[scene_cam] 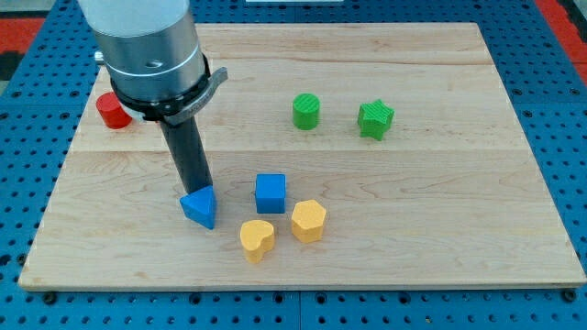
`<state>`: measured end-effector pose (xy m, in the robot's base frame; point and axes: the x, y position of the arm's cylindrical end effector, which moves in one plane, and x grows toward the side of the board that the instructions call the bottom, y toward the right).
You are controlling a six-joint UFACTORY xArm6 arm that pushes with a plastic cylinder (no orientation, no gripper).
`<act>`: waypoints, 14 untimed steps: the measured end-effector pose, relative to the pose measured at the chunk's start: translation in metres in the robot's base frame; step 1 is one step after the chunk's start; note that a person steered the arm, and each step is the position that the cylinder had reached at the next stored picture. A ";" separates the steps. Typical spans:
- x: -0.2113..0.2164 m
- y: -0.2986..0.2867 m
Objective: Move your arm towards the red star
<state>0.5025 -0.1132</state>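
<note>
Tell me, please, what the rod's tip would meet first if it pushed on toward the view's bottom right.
My tip sits right against the blue triangular block, so that comes first. Beyond it lies the yellow heart-shaped block, though contact there is hard to judge.

Pale wooden board [440, 211], plank seams across the top, resting on blue perforated surface [559, 137]; red perforated patches at upper corners [18, 32]. Even, soft lighting.
</note>
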 end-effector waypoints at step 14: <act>-0.016 -0.016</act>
<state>0.4869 -0.1290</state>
